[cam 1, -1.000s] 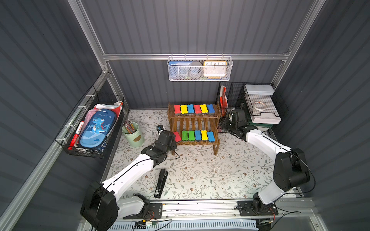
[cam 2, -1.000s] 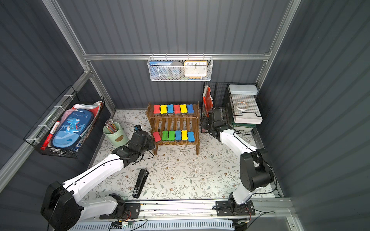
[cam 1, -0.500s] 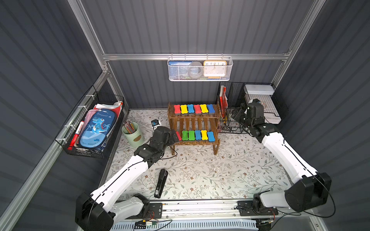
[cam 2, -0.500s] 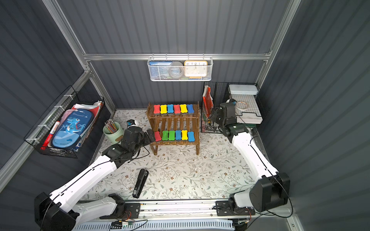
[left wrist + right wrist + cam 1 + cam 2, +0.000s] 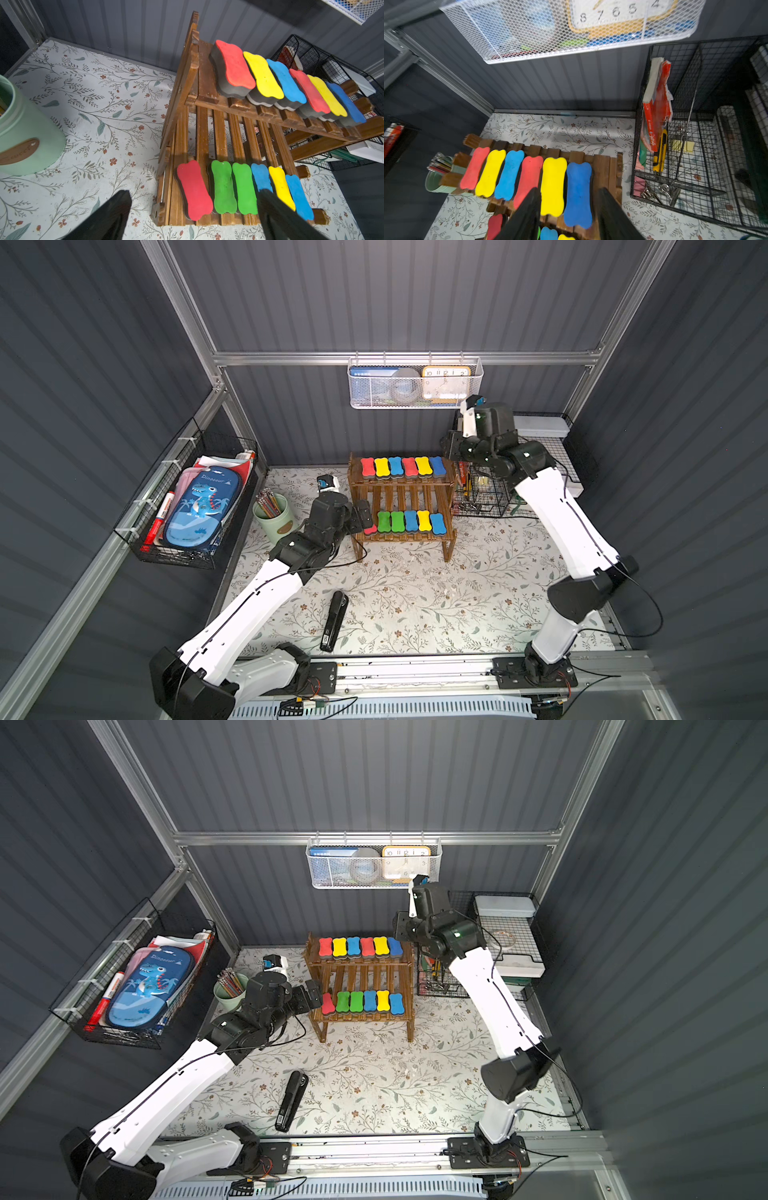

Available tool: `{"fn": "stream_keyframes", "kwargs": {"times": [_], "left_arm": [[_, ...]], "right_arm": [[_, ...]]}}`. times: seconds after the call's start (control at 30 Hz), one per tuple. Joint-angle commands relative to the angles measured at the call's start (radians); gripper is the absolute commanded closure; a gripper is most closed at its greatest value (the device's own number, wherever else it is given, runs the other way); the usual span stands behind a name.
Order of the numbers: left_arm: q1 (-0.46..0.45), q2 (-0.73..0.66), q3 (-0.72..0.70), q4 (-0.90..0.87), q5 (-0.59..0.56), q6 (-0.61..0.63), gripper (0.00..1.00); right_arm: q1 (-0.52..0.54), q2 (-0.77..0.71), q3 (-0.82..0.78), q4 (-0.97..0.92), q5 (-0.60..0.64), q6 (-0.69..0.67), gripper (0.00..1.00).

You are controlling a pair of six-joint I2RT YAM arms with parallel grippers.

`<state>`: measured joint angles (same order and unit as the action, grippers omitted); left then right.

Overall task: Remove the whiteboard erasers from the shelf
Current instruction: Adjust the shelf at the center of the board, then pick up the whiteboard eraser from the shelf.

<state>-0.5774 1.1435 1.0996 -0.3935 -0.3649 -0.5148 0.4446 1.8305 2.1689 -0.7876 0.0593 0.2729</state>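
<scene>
All twelve whiteboard erasers [image 5: 401, 467] sit on the shelf [image 5: 402, 497] (six per tier). Left gripper [image 5: 193, 216] gapes wide and empty at its 9 o'clock; right gripper [image 5: 569, 216] is half-open above the 3 o'clock end, empty.

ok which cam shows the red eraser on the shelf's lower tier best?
Left wrist: the red eraser shows whole and large, at the lower tier's end. A top view shows it small; in another the left hand half hides it. Right wrist crops it at the frame edge.

The left gripper [image 5: 193, 216] sat low with its jaws spread wide and nothing in them, while the right gripper [image 5: 566, 216] hung up high, jaws apart too, also empty.
</scene>
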Motion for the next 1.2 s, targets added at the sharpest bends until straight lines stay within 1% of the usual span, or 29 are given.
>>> {"fn": "stream_keyframes", "kwargs": {"times": [0.0,0.1,0.23,0.33,0.57,0.73,0.93,1.17], "left_arm": [[-0.005,0.011,0.008,-0.017,0.033,0.036,0.01],[-0.005,0.015,0.014,-0.028,0.026,0.039,0.01],[-0.005,0.006,0.010,-0.031,0.012,0.041,0.01],[-0.005,0.002,0.002,-0.026,0.010,0.041,0.01],[-0.006,0.013,0.003,-0.029,0.010,0.041,0.01],[-0.006,0.014,0.002,-0.025,0.015,0.041,0.01],[-0.005,0.018,0.002,-0.028,0.010,0.043,0.01],[-0.005,0.025,0.002,-0.027,0.014,0.042,0.01]], "right_arm": [[0.011,0.086,0.094,-0.195,0.040,-0.072,0.51],[0.023,0.128,0.145,-0.233,0.052,-0.082,0.48],[0.027,0.137,0.135,-0.229,0.046,-0.085,0.45],[0.028,0.142,0.132,-0.229,0.035,-0.081,0.45],[0.031,0.152,0.123,-0.226,0.057,-0.079,0.46],[0.031,0.158,0.120,-0.223,0.076,-0.075,0.49],[0.032,0.178,0.130,-0.232,0.067,-0.071,0.48],[0.040,0.163,0.107,-0.211,0.084,-0.068,0.47]]}}
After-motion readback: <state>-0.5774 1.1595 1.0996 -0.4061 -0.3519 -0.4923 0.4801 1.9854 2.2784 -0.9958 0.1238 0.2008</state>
